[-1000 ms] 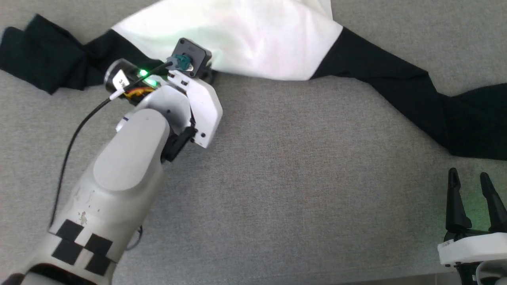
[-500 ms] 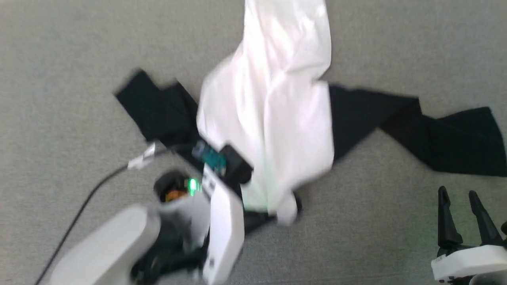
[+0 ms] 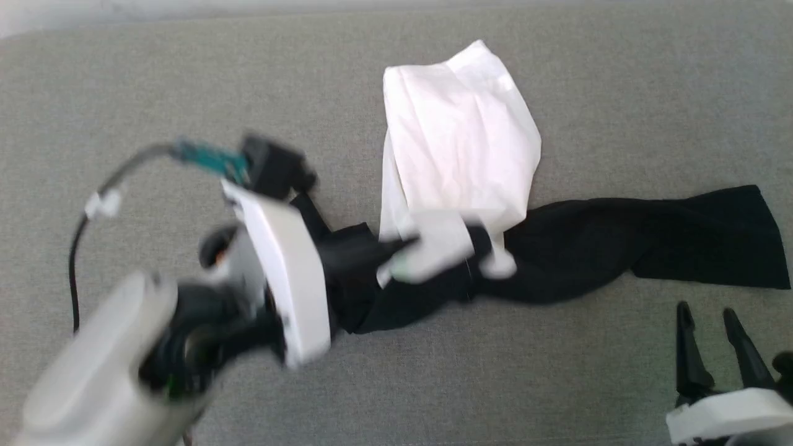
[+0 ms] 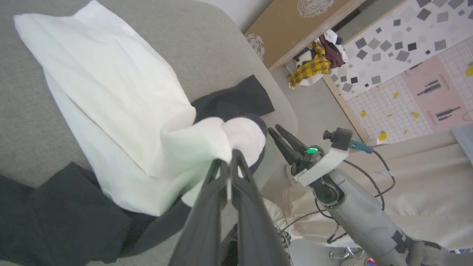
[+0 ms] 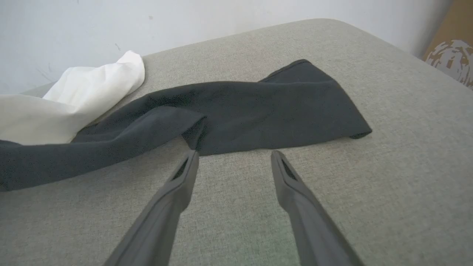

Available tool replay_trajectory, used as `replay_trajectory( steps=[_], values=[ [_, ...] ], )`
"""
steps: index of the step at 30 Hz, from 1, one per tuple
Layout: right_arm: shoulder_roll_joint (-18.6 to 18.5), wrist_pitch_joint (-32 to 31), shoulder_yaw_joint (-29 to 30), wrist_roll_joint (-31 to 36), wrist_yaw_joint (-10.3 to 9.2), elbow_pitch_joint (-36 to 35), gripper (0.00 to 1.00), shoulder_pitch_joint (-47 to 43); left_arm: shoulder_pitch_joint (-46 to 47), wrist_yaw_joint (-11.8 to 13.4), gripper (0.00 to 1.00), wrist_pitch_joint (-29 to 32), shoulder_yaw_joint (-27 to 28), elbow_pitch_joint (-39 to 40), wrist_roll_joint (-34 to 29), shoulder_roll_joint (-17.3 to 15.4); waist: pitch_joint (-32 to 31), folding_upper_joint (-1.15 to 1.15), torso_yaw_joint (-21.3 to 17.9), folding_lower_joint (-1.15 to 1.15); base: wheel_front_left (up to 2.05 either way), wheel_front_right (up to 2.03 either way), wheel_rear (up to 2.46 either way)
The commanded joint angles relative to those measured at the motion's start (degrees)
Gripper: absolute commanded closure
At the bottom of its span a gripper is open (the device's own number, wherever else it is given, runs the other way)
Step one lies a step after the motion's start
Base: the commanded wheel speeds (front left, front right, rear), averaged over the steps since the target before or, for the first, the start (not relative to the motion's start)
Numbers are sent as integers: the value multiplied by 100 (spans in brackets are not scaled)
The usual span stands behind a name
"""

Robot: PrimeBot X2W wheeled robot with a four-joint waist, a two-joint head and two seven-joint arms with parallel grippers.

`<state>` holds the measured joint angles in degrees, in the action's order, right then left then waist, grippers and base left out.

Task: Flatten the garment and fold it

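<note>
- The garment (image 3: 461, 142) lies bunched in the middle of the grey worktop (image 3: 495, 384), with its white part pointing to 12 o'clock.
- 1 black sleeve (image 3: 681, 229) runs out to 3 o'clock and looks twisted.
- The left gripper (image 4: 229, 162) is pinched tight on a lump of white cloth.
- The right gripper (image 3: 705, 310) sits at 5 o'clock, spread wide, holding nothing.
- I think a slow, low pull toward 9 o'clock would work best, so the white part opens out flat.
- The right gripper could hold the black sleeve down, so the garment does not slide.
</note>
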<state>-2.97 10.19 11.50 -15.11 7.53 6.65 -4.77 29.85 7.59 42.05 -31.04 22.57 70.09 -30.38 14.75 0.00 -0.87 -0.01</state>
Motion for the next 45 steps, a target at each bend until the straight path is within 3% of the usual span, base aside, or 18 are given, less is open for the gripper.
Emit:
replay_trajectory(
  steps=[1, 5, 11, 12, 13, 14, 21, 25, 30, 34, 37, 41, 45],
  values=[
    [9, 35, -49, -13, -4, 5, 0, 126, 255, -38, 100, -85, 47, -337, -113, 123, 108, 0, -68, 1, 0, 0, 0],
    [9, 54, -116, -18, -4, 24, 0, 259, 810, -143, 100, -324, 39, -1442, -514, 290, 322, 0, -274, 1, 0, 0, 0],
    [9, 121, -196, -75, -4, 119, 0, 374, 1205, -350, 100, -727, -127, -2596, -1195, 260, 602, 0, -573, 1, 0, 0, 0],
    [9, 141, -200, -90, -4, 140, 0, 393, 1267, -392, 87, -804, -185, -2789, -1367, 212, 650, 0, -616, 1, 0, 0, 0],
    [9, 162, -202, -102, -4, 158, 0, 410, 1329, -412, 17, -923, -220, -2964, -1534, 184, 693, 0, -646, 1, 0, 0, 0],
    [9, 182, -205, -110, -4, 174, 0, 424, 1376, -407, 0, -1058, -221, -3131, -1650, 188, 734, 0, -666, 1, 0, 0, 0],
    [9, 266, -165, -77, -4, 285, 0, 484, 1507, -572, 0, -1666, -92, -3677, -1717, 388, 745, 0, -481, 1, 0, 0, 0],
    [9, 250, -141, -7, -4, 292, 0, 486, 1470, -689, 0, -2344, 34, -3509, -1907, 401, 547, 0, -229, 1, 0, 0, 0],
    [9, 170, -118, 56, -4, 255, 0, 404, 955, -558, 0, -3243, 8, -2940, -2447, 254, 244, 0, 63, 1, 0, 0, 0],
    [9, 86, -86, 75, -4, 174, 0, 287, 142, -174, 0, -3861, 48, -2369, -2747, 116, 59, 0, 201, 1, 0, 0, 0],
    [9, 25, -57, 86, -4, 94, 0, 205, -595, 250, 0, -4489, 220, -1971, -2862, 151, -40, 0, 259, 1, 0, 0, 0],
    [9, -58, -51, 121, -4, -2, 0, 97, -1633, 742, 0, -5386, 425, -1630, -2947, 401, -160, 0, 294, 1, 0, 0, 0],
    [9, -144, -30, 161, -4, -105, 0, -33, -2568, 1062, 0, -5673, 639, -1537, -3127, 754, -309, 0, 354, 1, 0, 0, 0]
  ],
)
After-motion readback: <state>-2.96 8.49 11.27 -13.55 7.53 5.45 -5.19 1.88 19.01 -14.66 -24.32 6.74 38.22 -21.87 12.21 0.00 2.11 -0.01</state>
